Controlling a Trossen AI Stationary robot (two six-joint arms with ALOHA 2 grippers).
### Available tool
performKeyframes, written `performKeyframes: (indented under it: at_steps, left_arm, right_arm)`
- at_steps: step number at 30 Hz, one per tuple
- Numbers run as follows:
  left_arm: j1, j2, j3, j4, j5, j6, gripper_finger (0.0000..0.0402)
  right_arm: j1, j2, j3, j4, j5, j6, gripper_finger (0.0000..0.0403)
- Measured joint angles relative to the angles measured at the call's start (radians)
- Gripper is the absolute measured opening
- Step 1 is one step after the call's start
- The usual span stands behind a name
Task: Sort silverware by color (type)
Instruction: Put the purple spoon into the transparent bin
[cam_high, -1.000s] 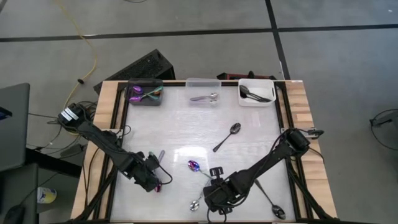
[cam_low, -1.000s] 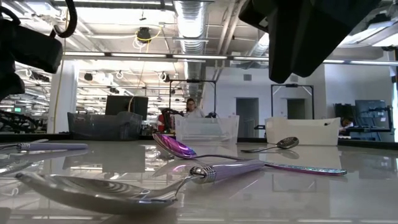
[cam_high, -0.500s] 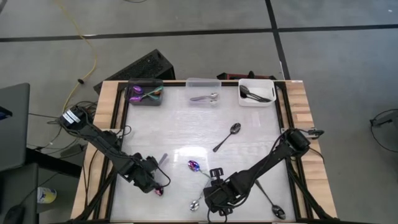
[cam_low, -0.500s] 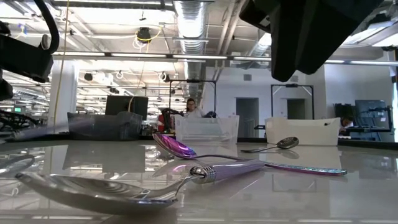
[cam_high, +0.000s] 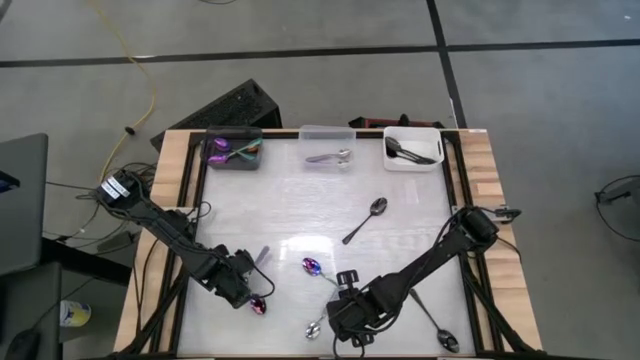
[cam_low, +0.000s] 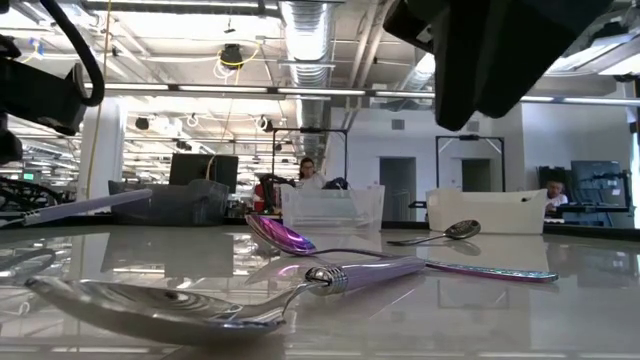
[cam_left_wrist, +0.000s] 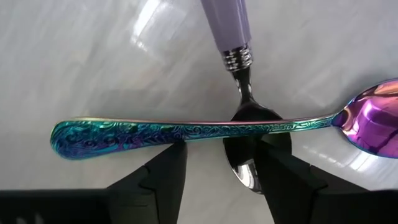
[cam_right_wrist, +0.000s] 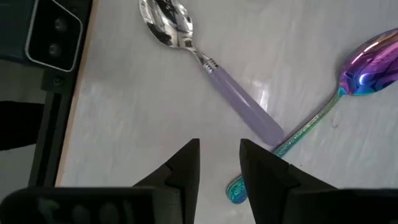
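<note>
My left gripper (cam_high: 252, 297) sits low at the near-left of the table (cam_high: 300, 210), jaws partly open at the teal handle of an iridescent spoon (cam_left_wrist: 186, 132) — its purple bowl off to one side, not clamped. That spoon lies across a lilac-handled spoon (cam_left_wrist: 233, 50) (silver bowl under the crossing). My right gripper (cam_high: 343, 322) hovers near-centre, jaws partly open and holding nothing, above another lilac-handled silver spoon (cam_right_wrist: 211, 68) and a second iridescent spoon (cam_right_wrist: 336, 106), the two touching at the handles. A dark spoon (cam_high: 365, 219) lies alone mid-table; another lies near-right (cam_high: 437, 326). At the far edge, the dark bin (cam_high: 233, 150), clear bin (cam_high: 327, 146) and white bin (cam_high: 412, 147) each hold spoons.
</note>
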Motion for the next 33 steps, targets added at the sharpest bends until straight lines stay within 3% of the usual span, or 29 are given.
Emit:
performKeyframes:
  at_steps: [3, 11, 20, 23, 33]
  left_arm:
    - [0.002, 0.0, 0.0, 0.001, 0.001, 0.035, 0.0178]
    - [0.001, 0.0, -0.001, 0.001, -0.04, 0.106, 0.0178]
    - [-0.001, 0.001, -0.003, -0.001, -0.129, 0.304, 0.0178]
    - [0.0, 0.003, -0.004, -0.006, -0.171, 0.336, 0.0178]
    - [0.007, 0.003, -0.004, -0.023, -0.192, 0.386, 0.0178]
  right_arm:
    - [-0.004, 0.0, 0.0, 0.063, 0.001, -0.068, 0.0136]
    - [-0.149, 0.0, 0.0, 0.428, -0.005, -0.54, 0.0136]
    - [-0.389, 0.08, -0.002, 0.608, -0.168, -0.717, 0.0146]
    - [-0.422, 0.137, 0.0, 0.691, -0.221, -0.748, 0.0169]
    - [-0.419, 0.209, 0.074, 0.703, -0.188, -0.74, 0.0285]
